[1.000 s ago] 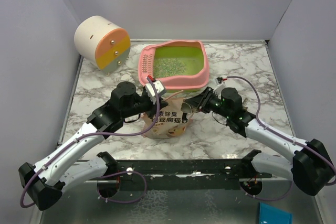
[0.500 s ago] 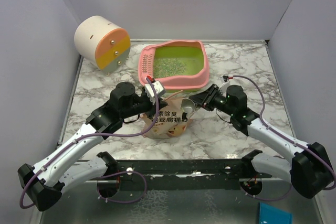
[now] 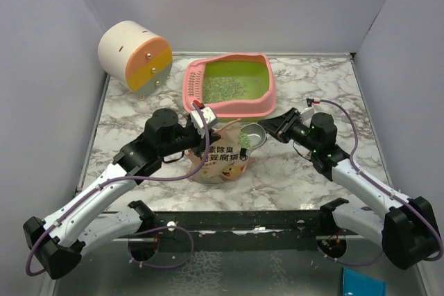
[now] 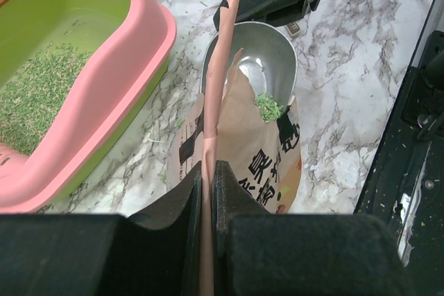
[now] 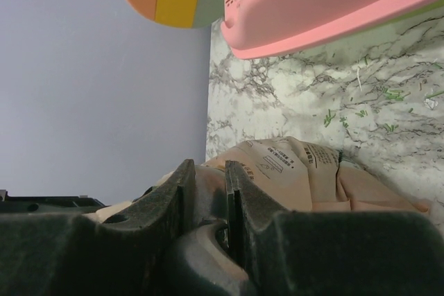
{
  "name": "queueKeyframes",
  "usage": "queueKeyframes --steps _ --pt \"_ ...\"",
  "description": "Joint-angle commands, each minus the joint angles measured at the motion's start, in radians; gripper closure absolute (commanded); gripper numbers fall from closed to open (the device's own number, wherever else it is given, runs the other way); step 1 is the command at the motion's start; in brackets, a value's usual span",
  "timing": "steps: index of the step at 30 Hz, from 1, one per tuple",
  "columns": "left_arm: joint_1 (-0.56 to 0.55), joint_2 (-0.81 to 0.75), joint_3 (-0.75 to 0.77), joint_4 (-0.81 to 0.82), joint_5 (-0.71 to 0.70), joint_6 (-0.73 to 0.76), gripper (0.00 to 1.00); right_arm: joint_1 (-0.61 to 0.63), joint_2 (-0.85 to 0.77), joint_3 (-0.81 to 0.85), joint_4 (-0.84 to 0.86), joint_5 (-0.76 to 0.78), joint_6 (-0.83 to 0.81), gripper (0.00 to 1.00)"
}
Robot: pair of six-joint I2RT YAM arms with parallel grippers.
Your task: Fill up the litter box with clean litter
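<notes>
My left gripper (image 4: 208, 171) pinches pouch (image 4: 257, 164) rim, propping mouth open | right gripper (image 3: 276, 128) clamps scoop (image 4: 267, 46) handle, bowl at clean litter (image 4: 268, 107) | litter box (image 4: 139, 53) just behind.

Top view: bright, even, diffuse light from overhead. Soft short shadow beside cylinder (image 3: 135, 55). Sharp edge to edge; marble table (image 3: 312, 74) slightly washed out.
L wrist view: left gripper (image 4: 208, 171) dark & blurred in foregrnd. Glare patch on scoop (image 4: 267, 53) metal. Litter box (image 4: 139, 39) & pouch (image 4: 250, 157) print in focus.
R wrist view: right gripper (image 5: 209, 171) dark, soft-focus; bkgd crisp.
</notes>
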Motion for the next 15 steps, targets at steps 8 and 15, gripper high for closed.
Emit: queueKeyframes --steps 8,15 --pt "0.005 -0.033 0.006 0.035 -0.03 0.001 1.0 -0.081 -0.044 -0.088 0.171 -0.009 0.11 0.99" --pt "0.005 -0.033 0.005 0.035 -0.03 -0.002 1.0 -0.097 -0.032 -0.158 0.286 -0.002 0.175 0.99"
